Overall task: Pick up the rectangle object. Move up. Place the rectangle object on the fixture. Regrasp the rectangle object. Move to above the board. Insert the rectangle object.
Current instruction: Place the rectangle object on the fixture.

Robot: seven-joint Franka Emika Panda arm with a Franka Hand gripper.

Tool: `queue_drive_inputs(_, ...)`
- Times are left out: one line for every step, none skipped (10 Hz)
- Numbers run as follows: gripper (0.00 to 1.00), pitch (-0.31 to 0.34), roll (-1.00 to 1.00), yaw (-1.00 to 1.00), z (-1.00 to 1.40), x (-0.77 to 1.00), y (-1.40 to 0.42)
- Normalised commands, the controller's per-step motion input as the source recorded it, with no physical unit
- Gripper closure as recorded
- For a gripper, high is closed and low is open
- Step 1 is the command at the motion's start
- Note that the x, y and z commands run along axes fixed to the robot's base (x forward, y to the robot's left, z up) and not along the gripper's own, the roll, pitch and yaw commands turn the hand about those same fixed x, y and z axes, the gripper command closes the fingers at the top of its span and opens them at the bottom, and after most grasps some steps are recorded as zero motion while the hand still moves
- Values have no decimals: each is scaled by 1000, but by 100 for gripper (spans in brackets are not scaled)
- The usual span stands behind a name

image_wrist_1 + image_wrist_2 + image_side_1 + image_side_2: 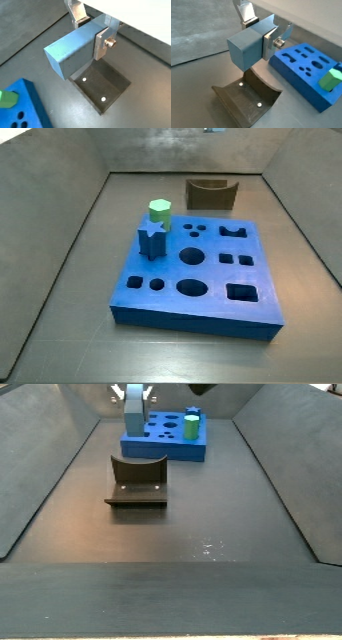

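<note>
- From my remote station, the pale grey-blue long rectangular block (72, 54) hangs in the air, clamped between the flat silver fingers (101, 42) of the claw (92, 31), directly above the small dark brown U-shaped fixture (100, 85) on the dark floor (27, 35).
- I judge the pick-up and the lift as done: in both wrist views the block is clear of the floor, and nothing rests in the dipped middle of the fixture (246, 95).
- Placing the block on the fixture looks to me like the step in hand; the regrasp, the move over the board and the insertion are all left.
- The claw (261, 31) is closed on the block (248, 46) near one end, its plates pressed to opposite faces, so most of the block's length juts out to one side.
- The large bright blue slab of a board (201, 263), its top cut with dark holes of many shapes, lies well apart from the block, beyond the fixture (138, 481) in a side view.
- A green hexagonal peg (159, 210) and a dark blue star-shaped peg (151, 236) stand upright in the board, untouched.
- In a side view the block (135, 406) shows only partly at the frame's upper edge, above the board (167, 439).
</note>
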Motion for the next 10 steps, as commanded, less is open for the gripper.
queue_drive_inputs(100, 280, -1000, -147, -18, 97, 52)
queue_drive_inputs(100, 304, -1000, -171, -21, 99, 58)
queue_drive_inputs(100, 301, -958, -137, -17, 97, 56)
queue_drive_inputs(100, 232, -696, -131, -11, 90, 52)
queue_drive_inputs(100, 172, -487, -131, -13, 81, 46)
queue_drive_inputs(100, 131, -398, -132, -9, 75, 44)
queue_drive_inputs(100, 112, -358, -132, -13, 74, 47)
queue_drive_inputs(100, 40, -1000, -152, -1000, 124, 81)
queue_drive_inputs(100, 38, -1000, -150, -1000, 129, 85)
queue_drive_inputs(100, 54, -1000, -149, -1000, 135, 91)
